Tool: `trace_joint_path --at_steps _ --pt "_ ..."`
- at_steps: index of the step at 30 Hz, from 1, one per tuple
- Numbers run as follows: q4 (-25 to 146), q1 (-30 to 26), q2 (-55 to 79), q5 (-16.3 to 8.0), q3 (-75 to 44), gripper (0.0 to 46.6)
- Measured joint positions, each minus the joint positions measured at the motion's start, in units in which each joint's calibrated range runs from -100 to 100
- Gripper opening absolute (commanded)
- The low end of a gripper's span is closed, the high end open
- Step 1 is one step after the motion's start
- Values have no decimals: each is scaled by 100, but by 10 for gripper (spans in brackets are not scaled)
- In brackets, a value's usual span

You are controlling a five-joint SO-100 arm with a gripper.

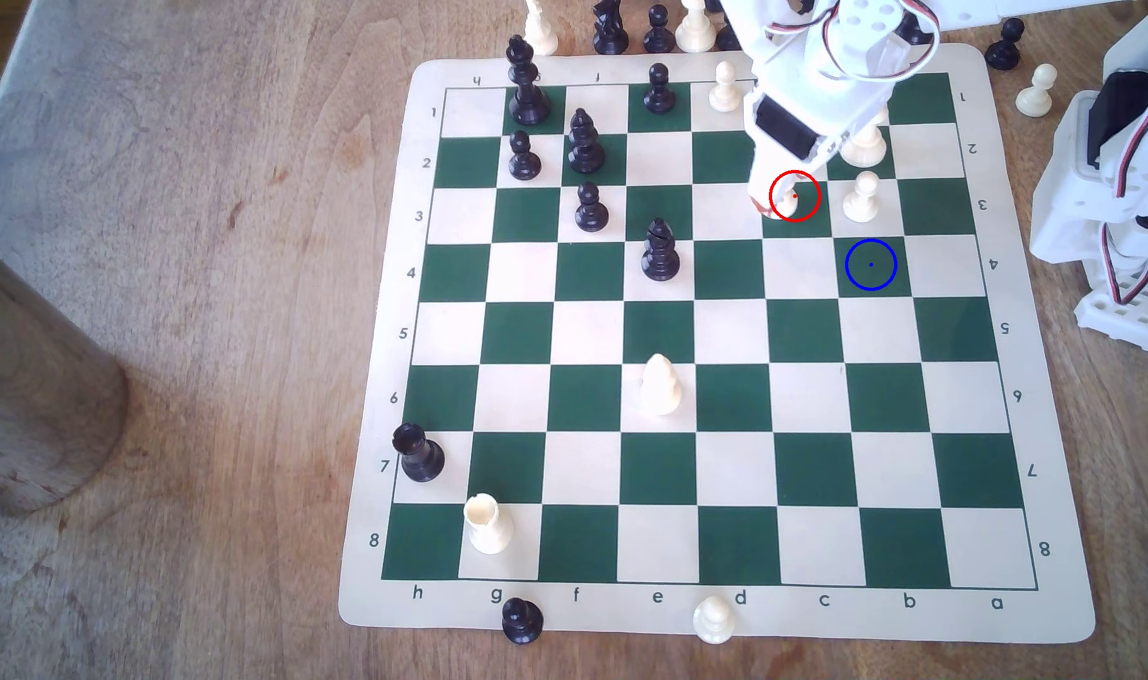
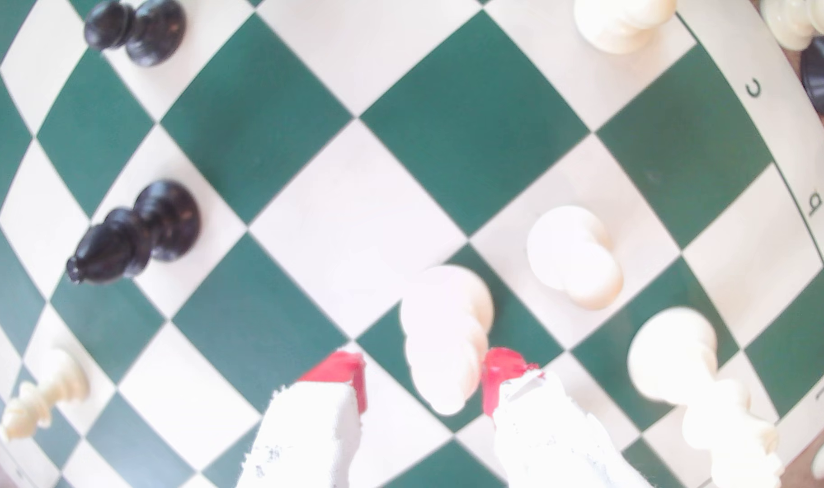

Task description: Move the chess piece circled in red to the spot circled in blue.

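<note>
In the wrist view we see the cream bishop (image 2: 445,338) standing between the two red-tipped fingers (image 2: 497,375) — one tip sits right against its side, while the other (image 2: 349,377) stands clearly apart from it, with a strip of board showing in the gap. So the fingers are spread open around the piece, not clamped on it. In the exterior view the bishop (image 1: 787,201) stands on the dark green square under the red ring, mostly covered by the white arm (image 1: 813,98) that reaches down over it. The blue-ringed square (image 1: 871,264) lies one square diagonally away, toward the exterior view's lower right, and is bare. A cream pawn (image 1: 861,196) stands just beside the bishop on the next square — between it and the board (image 1: 689,608) edge at the exterior view's right. The board lies on a wooden bench (image 1: 198,327).
</note>
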Motion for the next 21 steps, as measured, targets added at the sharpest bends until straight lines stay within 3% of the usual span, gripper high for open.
trace_joint_path --at_steps 9,14,21 --pt "-215 192 0 127 63 113" --pt "-271 192 0 132 63 3" --pt "-271 52 0 132 127 3"
